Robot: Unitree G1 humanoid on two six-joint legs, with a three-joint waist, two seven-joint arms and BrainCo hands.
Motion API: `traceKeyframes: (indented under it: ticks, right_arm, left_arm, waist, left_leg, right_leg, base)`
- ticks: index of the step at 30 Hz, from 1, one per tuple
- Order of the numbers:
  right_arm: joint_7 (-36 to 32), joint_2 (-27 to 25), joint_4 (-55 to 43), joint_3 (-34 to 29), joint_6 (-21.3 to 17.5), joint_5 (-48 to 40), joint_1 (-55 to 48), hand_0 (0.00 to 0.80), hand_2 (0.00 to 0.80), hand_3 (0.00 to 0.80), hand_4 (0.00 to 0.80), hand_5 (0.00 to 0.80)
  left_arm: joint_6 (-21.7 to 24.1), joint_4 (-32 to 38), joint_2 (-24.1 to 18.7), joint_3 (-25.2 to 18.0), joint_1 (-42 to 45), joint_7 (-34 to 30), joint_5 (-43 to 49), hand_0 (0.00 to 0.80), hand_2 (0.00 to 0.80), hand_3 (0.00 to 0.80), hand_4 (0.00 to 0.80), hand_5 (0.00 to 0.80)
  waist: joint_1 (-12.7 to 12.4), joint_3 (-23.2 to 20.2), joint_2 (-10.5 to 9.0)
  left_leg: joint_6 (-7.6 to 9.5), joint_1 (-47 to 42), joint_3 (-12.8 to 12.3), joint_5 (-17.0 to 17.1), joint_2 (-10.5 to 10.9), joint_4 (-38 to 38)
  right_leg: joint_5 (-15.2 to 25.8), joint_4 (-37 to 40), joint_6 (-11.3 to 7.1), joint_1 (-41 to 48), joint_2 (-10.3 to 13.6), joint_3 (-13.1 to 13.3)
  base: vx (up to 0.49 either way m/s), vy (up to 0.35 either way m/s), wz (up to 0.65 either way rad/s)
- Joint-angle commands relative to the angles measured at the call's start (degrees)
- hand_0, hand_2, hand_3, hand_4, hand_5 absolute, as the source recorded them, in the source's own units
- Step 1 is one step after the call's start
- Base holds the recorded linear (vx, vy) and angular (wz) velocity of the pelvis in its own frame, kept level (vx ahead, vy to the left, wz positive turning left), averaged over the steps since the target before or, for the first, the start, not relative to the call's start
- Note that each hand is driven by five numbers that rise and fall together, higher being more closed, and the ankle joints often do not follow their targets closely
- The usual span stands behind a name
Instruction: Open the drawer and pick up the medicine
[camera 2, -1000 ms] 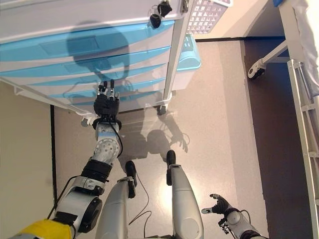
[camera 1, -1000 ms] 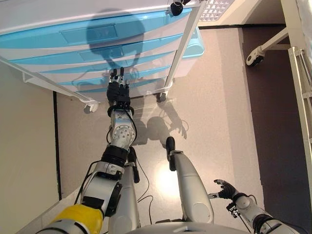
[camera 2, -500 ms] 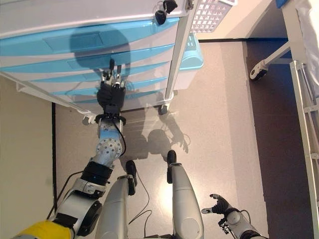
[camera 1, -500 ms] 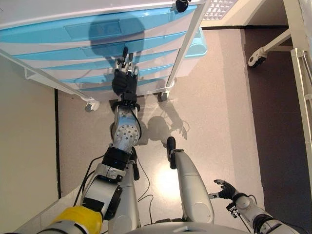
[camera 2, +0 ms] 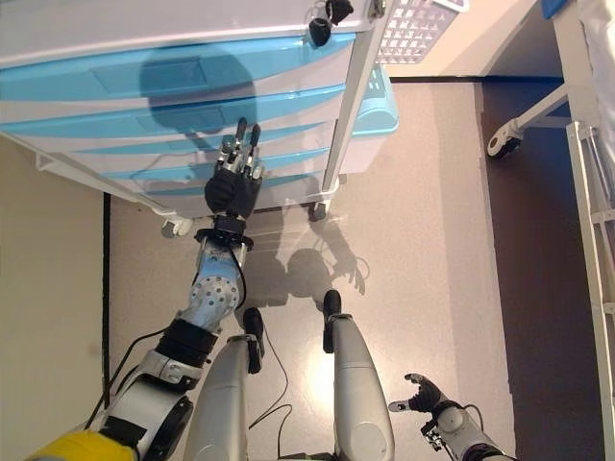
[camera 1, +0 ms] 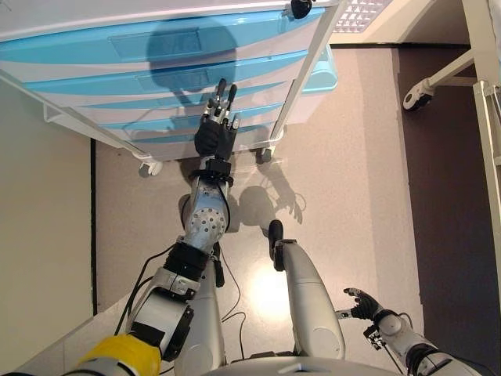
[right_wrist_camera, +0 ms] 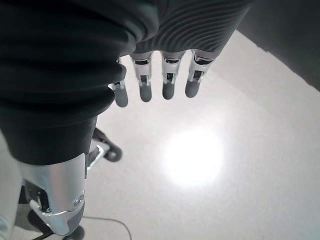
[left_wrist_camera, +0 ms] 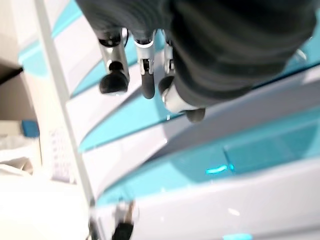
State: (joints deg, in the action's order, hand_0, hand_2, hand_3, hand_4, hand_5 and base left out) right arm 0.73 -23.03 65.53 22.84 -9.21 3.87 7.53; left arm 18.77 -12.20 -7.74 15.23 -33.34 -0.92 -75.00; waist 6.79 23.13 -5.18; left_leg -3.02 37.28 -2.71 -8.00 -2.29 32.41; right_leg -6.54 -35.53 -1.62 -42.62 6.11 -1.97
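Note:
A white wheeled cart (camera 1: 301, 74) holds a stack of light-blue drawers (camera 1: 94, 48), all shut. No medicine shows in any view. My left hand (camera 1: 217, 131) is stretched out in front of the middle drawers, two fingers reaching out and the others partly curled, tips close to a drawer front. In the left wrist view its fingers (left_wrist_camera: 144, 75) point at the blue drawer fronts (left_wrist_camera: 150, 110) and hold nothing. My right hand (camera 1: 362, 302) hangs low at the lower right, open and empty; it also shows in the right wrist view (right_wrist_camera: 160, 80), above bare floor.
A light-blue bin (camera 1: 322, 72) stands behind the cart's right side. A white mesh basket (camera 1: 356, 12) is at the top right. A white frame with a castor wheel (camera 1: 415, 95) stands at the right. A beige wall (camera 1: 39, 235) runs along the left.
My left hand has risen from the lowest drawers up and to the right, to the middle drawers. The view has shifted slightly. The right hand has not moved.

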Motion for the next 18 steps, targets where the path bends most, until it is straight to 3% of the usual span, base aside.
traceKeyframes:
  ticks: [1,6,8,18]
  right_arm:
    - [0.96,-1.9,1.35,-1.03,0.67,-0.19,-2.34,0.0,0.0,0.0,0.0,0.0]
    - [1.38,-1.8,1.5,-1.2,0.64,-0.26,-2.13,0.0,0.0,0.0,0.0,0.0]
    - [1.87,-1.77,1.9,-1.46,0.82,-0.34,-1.7,0.0,0.0,0.0,0.0,0.0]
    - [3.8,-1.57,2.05,-2.38,0.98,-0.49,-0.29,0.0,0.0,0.0,0.0,0.0]
  left_arm:
    - [0.14,6.16,0.46,0.65,1.35,-2.11,3.81,0.8,0.8,0.8,0.8,0.8]
    - [0.37,2.92,-0.35,-1.16,3.36,-0.87,5.13,0.8,0.8,0.8,0.8,0.8]
    - [0.43,-0.74,-1.1,-2.79,5.26,0.65,7.15,0.0,0.0,0.0,0.0,0.0]
    - [-0.51,-8.76,-1.26,-6.32,8.71,1.61,7.58,0.0,0.0,0.0,0.0,0.0]
  waist:
    - [0.09,-2.58,1.25]
    - [-0.16,-2.39,1.14]
    - [-0.29,-2.43,1.08]
    - [-0.56,-2.96,1.14]
  left_leg:
    - [5.12,2.74,-2.63,-1.55,1.88,3.07]
    - [5.08,3.0,-2.52,-1.39,1.81,3.19]
    - [4.96,2.96,-2.49,-1.05,1.75,2.69]
    - [4.77,2.85,-2.67,0.34,1.45,-0.39]
  right_leg:
    - [1.98,-2.16,-0.96,0.42,-1.51,-0.82]
    - [2.05,-2.21,-0.86,0.18,-1.59,-0.98]
    - [2.49,-1.46,-0.81,0.31,-1.7,-0.98]
    - [4.71,2.68,-1.06,0.51,-2.17,-0.88]
  base:
    - [0.0,0.0,0.0]
    - [0.0,0.0,0.0]
    - [0.0,0.0,0.0]
    - [-0.002,0.001,0.0]
